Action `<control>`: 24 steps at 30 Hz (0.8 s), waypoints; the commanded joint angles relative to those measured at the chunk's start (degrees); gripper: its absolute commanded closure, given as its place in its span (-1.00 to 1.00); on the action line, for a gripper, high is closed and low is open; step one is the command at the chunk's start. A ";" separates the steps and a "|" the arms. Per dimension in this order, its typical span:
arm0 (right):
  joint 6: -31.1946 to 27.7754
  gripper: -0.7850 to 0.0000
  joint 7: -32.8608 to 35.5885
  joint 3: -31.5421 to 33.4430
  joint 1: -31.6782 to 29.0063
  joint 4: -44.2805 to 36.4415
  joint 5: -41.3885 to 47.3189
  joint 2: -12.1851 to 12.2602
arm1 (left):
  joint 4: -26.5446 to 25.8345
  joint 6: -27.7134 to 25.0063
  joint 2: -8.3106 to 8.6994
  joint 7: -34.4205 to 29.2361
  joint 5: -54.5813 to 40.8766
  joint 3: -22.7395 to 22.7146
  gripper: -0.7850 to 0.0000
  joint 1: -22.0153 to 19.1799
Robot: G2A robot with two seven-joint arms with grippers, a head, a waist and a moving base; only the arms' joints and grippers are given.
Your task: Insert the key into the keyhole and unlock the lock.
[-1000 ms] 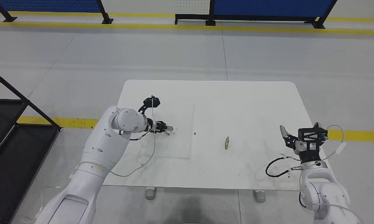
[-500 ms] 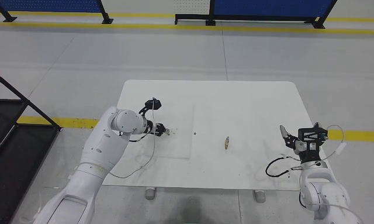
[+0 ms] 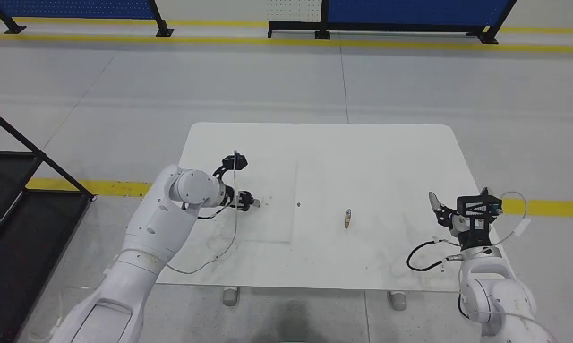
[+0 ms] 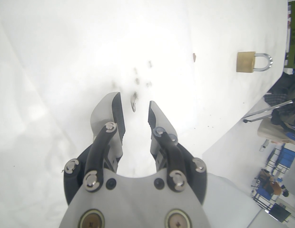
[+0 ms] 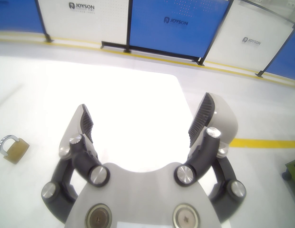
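Top view puts the left gripper (image 3: 253,201) low over the left part of the white surface (image 3: 376,155), pointing toward the middle. Its own wrist view shows this gripper (image 4: 133,97) partly open, the two dark ribbed pads (image 4: 119,110) standing a modest gap apart and holding nothing. The small silvery key (image 4: 133,105) lies flat on the surface in the gap between the fingertips, touching neither pad as far as can be seen. A few dark specks (image 4: 138,74) mark the surface just beyond it. Further right, near the middle of the surface, the brass lock (image 3: 346,218) lies on its side, well apart from both arms; the left wrist view shows the lock (image 4: 245,62) with its steel loop closed and pointing away from the key. At the right edge of the surface sits the right gripper (image 3: 458,200). In its wrist view the right gripper (image 5: 145,110) is spread wide and empty, with the lock (image 5: 16,151) off to one side.
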 commanded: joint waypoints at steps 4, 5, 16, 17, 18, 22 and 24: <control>0.00 -1.00 0.00 0.00 0.00 0.00 0.00 0.00 | 0.71 1.02 0.04 0.24 -0.88 0.34 0.51 -0.42; 0.00 -1.00 0.00 0.00 0.00 0.00 0.00 0.00 | 0.85 1.14 0.05 0.19 -1.08 0.41 0.49 -0.52; 0.00 -1.00 0.00 0.00 0.00 0.00 0.00 0.00 | 1.66 1.61 0.26 0.13 -1.82 1.26 0.68 -1.39; 0.00 -1.00 0.00 0.00 0.00 0.00 0.00 0.00 | 1.68 1.57 0.29 0.09 -1.78 1.35 0.70 -1.46; 0.00 -1.00 0.00 0.00 0.00 0.00 0.00 0.00 | 1.72 1.58 0.31 0.11 -1.81 1.42 0.75 -1.50; 0.00 -1.00 0.00 0.00 0.00 0.00 0.00 0.00 | 1.81 1.53 0.41 0.16 -2.00 1.72 0.76 -1.60; 0.00 -1.00 0.00 0.00 0.00 0.00 0.00 0.00 | 1.84 1.59 0.45 0.14 -2.12 1.87 0.78 -1.65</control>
